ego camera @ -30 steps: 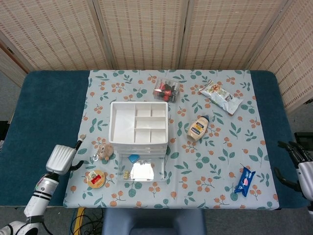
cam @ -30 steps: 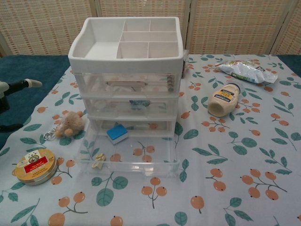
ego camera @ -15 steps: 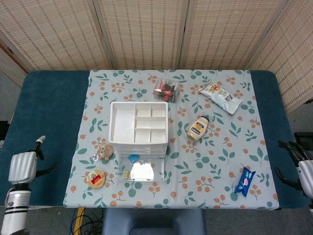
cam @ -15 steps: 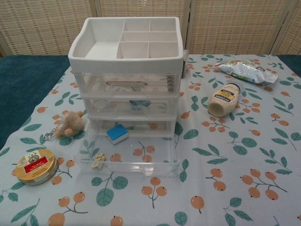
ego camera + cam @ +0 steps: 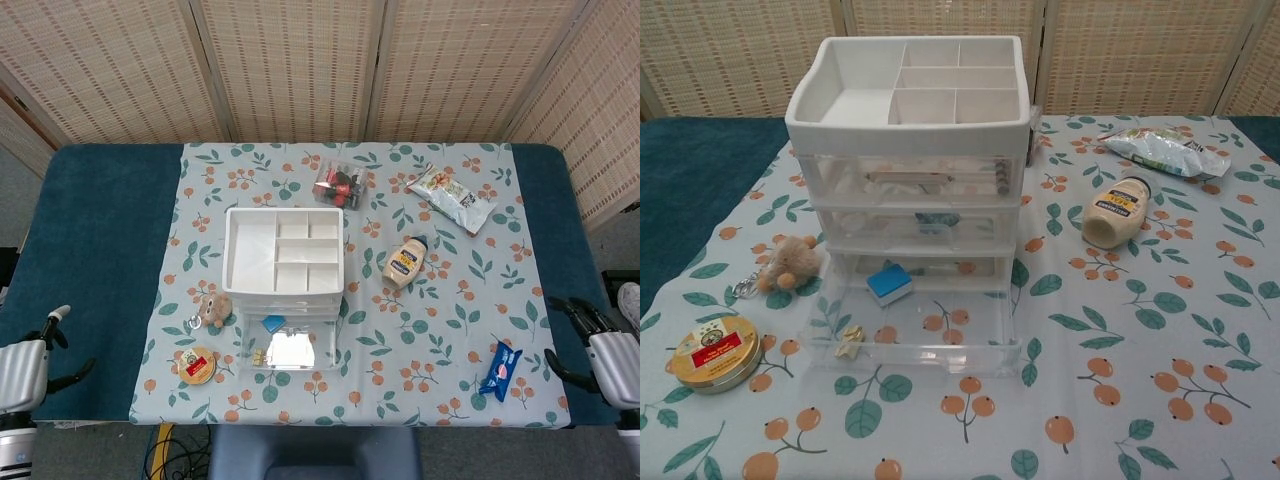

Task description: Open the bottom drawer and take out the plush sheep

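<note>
Plush sheep [image 5: 790,263] is lying beside the pulled-out bottom drawer [image 5: 912,338]; left hand [image 5: 25,372] and right hand [image 5: 607,350] are hanging empty, fingers apart.

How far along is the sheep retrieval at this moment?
It looks done: the bottom drawer stands pulled out, and the plush sheep lies on the cloth beside the drawer unit. Nothing is in hand; the left hand and right hand sit empty at the table's near corners. Nothing appears left.

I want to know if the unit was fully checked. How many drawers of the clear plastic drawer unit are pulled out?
1. Only the clear bottom drawer is pulled out; the middle drawer and top drawer above it are closed.
</note>
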Available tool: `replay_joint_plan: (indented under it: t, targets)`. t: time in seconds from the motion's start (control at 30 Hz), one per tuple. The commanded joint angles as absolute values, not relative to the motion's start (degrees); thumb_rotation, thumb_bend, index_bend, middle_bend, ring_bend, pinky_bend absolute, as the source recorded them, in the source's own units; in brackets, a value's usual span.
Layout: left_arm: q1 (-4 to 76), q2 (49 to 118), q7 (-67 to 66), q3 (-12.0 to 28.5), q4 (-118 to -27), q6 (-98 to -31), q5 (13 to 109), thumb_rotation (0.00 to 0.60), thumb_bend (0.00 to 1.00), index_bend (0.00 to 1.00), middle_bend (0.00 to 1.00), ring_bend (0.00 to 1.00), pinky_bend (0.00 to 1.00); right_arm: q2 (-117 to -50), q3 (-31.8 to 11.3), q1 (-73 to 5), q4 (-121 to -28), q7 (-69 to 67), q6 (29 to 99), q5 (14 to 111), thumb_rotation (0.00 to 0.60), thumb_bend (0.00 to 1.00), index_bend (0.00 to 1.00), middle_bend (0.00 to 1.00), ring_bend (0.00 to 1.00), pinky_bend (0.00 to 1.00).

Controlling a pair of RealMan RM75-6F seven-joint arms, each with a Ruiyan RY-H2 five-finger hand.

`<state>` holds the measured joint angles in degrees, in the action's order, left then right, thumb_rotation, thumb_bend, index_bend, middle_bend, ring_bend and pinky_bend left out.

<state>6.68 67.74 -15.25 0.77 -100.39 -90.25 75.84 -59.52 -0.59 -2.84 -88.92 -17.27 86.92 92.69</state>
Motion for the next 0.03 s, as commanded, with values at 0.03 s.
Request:
replay_joint_plan:
  t: [0.03]
  targets:
    - [5.4, 67.6, -14.8, 0.0, -101.4, -91.7, 78.0, 0.6, 0.16, 0.2, 0.52, 0.48, 0.62, -59.8, -0.5, -3.2, -88.6, -17.6, 86.5, 92.8, 0.6, 0.37, 0.12, 0.25, 0.18, 0.25]
